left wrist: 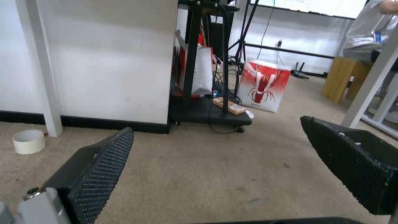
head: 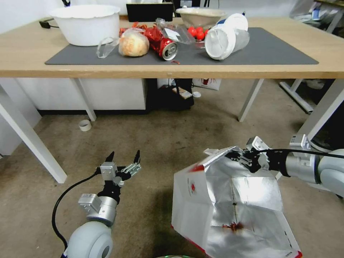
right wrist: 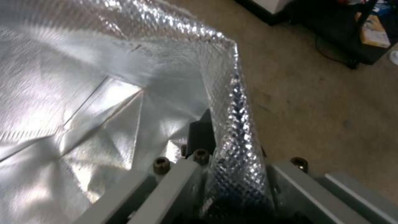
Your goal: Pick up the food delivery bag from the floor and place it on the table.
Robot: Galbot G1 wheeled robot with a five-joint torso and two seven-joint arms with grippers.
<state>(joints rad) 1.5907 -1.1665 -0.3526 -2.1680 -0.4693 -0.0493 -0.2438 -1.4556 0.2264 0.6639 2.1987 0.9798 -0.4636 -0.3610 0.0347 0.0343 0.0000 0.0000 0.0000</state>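
- the food delivery bag (head: 229, 211) sits open on the floor (head: 161, 143), white with a red logo and silver foil lining.
- right gripper (head: 239, 157) jaws pinch its rim.
- left gripper (head: 123, 157) jaws gape, empty.

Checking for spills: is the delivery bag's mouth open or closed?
Open. The food delivery bag gapes, its foil lining visible down to the bottom; the right gripper pinches one rim edge. The left gripper hangs open apart.

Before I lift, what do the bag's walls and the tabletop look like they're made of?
Food delivery bag: outside looks like matte white paper, creased; inside is shiny embossed silver foil, glinting where the right end effector pinches the rim. Table: pale wood-grain top, likely laminate, under a dull grey mat, possibly felt or rubber.
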